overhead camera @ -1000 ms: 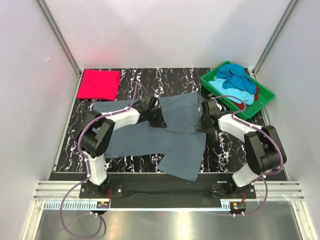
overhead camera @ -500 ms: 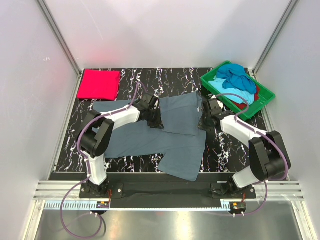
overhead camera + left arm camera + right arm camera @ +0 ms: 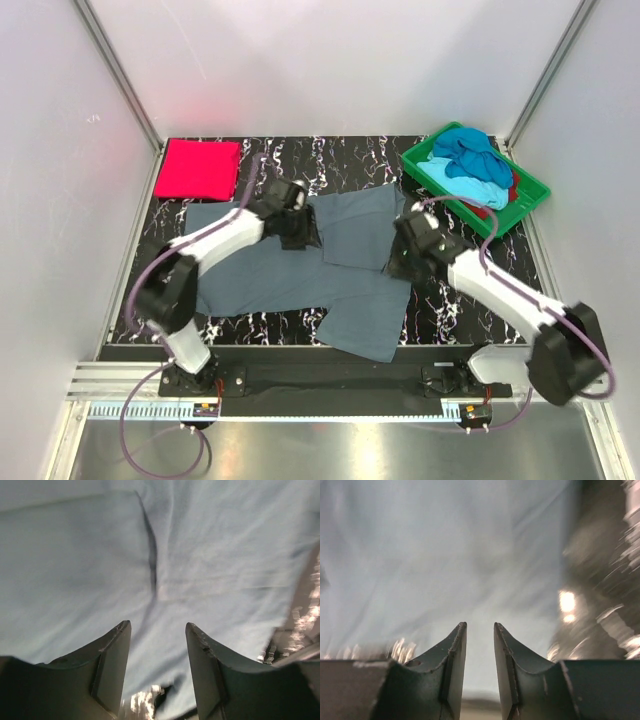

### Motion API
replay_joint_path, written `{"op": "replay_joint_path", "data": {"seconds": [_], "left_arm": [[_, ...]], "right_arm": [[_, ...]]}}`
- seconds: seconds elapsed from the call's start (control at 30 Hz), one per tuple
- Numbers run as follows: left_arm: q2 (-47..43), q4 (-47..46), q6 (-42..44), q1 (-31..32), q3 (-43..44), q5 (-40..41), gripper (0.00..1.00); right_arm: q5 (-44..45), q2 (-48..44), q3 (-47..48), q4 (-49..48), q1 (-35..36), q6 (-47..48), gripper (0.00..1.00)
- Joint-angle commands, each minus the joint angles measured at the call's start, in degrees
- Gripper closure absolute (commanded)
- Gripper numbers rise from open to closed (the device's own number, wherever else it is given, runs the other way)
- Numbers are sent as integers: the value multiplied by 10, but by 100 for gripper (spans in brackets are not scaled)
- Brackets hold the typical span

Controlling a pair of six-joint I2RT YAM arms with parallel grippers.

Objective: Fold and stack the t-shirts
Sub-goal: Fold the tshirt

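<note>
L end effector [image 3: 157,624] (wide) & R end effector [image 3: 479,624] (narrow), empty, hover w/ grey-blue t-shirt [image 3: 350,290] partly folded below.

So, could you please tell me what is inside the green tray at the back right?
The green tray holds a bunched darker blue shirt and a turquoise shirt heaped together, with a red shirt peeking out at the edge. Anything beneath them is covered.

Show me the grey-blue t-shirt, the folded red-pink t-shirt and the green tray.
grey-blue t-shirt [image 3: 290,285], top external view, on its flat middle cloth.
red-pink t-shirt [image 3: 197,168], top external view, middle of the folded square.
green tray [image 3: 418,158], top external view, on its left corner wall.
</note>
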State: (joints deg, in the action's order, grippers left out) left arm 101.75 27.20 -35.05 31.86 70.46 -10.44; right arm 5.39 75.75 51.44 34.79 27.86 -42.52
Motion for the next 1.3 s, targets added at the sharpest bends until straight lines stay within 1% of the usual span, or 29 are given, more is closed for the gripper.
{"op": "replay_joint_path", "data": {"seconds": [0.0, 0.03, 0.07, 0.1, 0.13, 0.17, 0.2, 0.23, 0.27, 0.3, 0.33, 0.37, 0.4, 0.43, 0.47, 0.5, 0.53, 0.57, 0.6, 0.63, 0.73, 0.8, 0.87, 0.97, 1.03, 1.1, 1.27], "left_arm": [[-135, 7, -30, -45, -35, 43, 47], [-153, 16, -37, -57, -45, 44, 47], [-169, 24, -44, -85, -55, 47, 47], [-186, 33, -53, -98, -72, 49, 49], [-222, 50, -57, -111, -80, 57, 49], [-240, 58, -63, -139, -90, 73, 49], [-277, 62, -71, -152, -110, 80, 48], [-295, 75, -77, -167, -121, 89, 48], [-312, 84, -86, -193, -131, 122, 48], [-328, 92, -114, -206, -149, 138, 48], [-349, 114, -129, -221, -158, 152, 48], [-354, 121, -138, -252, -165, 162, 48], [-355, 123, -138, -267, -174, 164, 48], [-350, 137, -138, -281, -175, 169, 48], [-343, 149, -140, -304, -174, 185, 49], [-326, 158, -141, -315, -171, 190, 49], [-318, 168, -141, -332, -172, 194, 50], [-310, 169, -144, -342, -182, 194, 50], [-297, 168, -148, -351, -189, 192, 51], [-290, 162, -151, -364, -195, 195, 52], [-258, 148, -162, -372, -208, 208, 53], [-229, 141, -170, -372, -204, 226, 52], [-207, 136, -176, -378, -204, 242, 52], [-143, 116, -169, -395, -208, 223, 53], [-122, 102, -171, -409, -212, 194, 54], [-93, 95, -181, -415, -216, 184, 54], [-55, 93, -189, -421, -201, 190, 54]], "right_arm": [[-53, -74, -60, 65, 91, -111, 66], [-72, -85, -83, 52, 111, -134, 67], [-78, -105, -101, 49, 146, -181, 67], [-74, -117, -133, 50, 167, -203, 69], [-67, -126, -148, 50, 183, -223, 70], [-66, -140, -160, 49, 192, -254, 71], [-72, -145, -176, 48, 193, -261, 71], [-67, -147, -176, 38, 193, -263, 71], [-57, -147, -172, 34, 193, -256, 71], [-14, -141, -155, 29, 193, -253, 70], [8, -133, -141, 15, 193, -241, 69], [34, -104, -123, 11, 193, -206, 69], [85, -82, -82, 10, 193, -189, 68], [102, -58, -58, 10, 181, -166, 66], [110, -5, -33, 8, 172, -118, 67], [109, 22, 9, 5, 161, -94, 67], [100, 71, 26, -9, 137, -72, 67], [77, 94, 40, -17, 118, -38, 67], [68, 111, 62, -33, 102, -25, 68], [65, 137, 71, -41, 77, 4, 69], [81, 175, 110, -69, 44, 57, 69], [91, 200, 144, -81, 9, 74, 69], [75, 248, 178, -89, -16, 96, 69], [74, 301, 211, -99, -28, 116, 69], [71, 328, 221, -104, -33, 122, 69], [71, 343, 233, -108, -40, 125, 69], [71, 396, 272, -113, -55, 164, 69]]}}
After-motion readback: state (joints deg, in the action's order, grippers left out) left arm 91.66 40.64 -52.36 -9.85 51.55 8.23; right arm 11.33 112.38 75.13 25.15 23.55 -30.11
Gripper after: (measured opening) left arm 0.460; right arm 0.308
